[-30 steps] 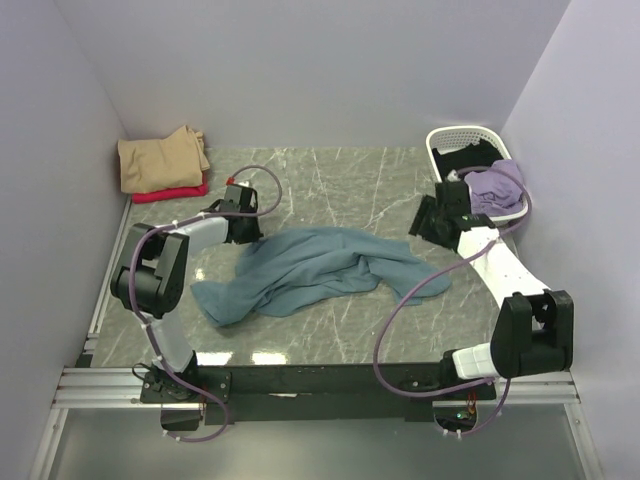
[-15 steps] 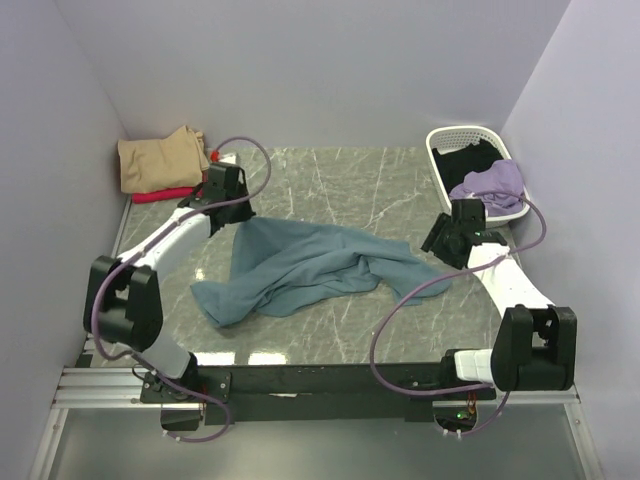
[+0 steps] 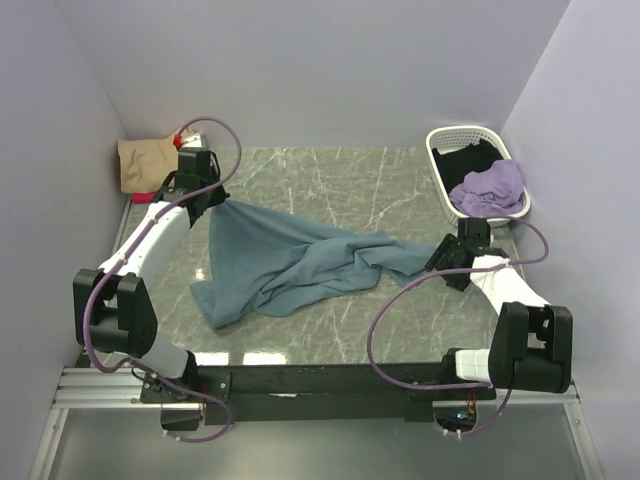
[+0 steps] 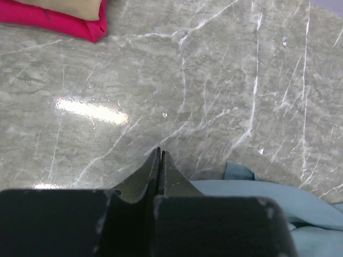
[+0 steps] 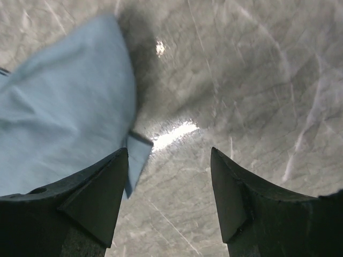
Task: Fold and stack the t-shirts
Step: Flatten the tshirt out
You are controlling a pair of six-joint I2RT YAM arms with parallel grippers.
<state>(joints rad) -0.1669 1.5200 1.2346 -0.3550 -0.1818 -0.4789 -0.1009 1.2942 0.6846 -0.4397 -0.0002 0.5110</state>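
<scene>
A large teal-blue t-shirt (image 3: pixel 290 260) lies crumpled across the middle of the table. My left gripper (image 3: pixel 205 195) is shut on its back-left corner and holds it stretched up toward the back left. In the left wrist view the fingers (image 4: pixel 160 152) are pressed together, with teal cloth (image 4: pixel 268 198) beside them. My right gripper (image 3: pixel 440 268) is open and empty at the shirt's right tip. In the right wrist view its jaws (image 5: pixel 169 151) stand wide apart, with the teal cloth (image 5: pixel 64 107) by the left finger. A folded tan t-shirt (image 3: pixel 140 160) lies on a red one (image 3: pixel 143 197) at the back left.
A white lattice basket (image 3: pixel 432 140) at the back right holds a lilac shirt (image 3: pixel 488 185) and a black shirt (image 3: pixel 465 158). Lavender walls close in the left, back and right. The red shirt (image 4: pixel 53 19) shows at the top left of the left wrist view.
My left gripper has moved toward the back left, pulling the teal shirt's corner with it and spreading the cloth. My right gripper has moved forward from the basket to the shirt's right tip.
</scene>
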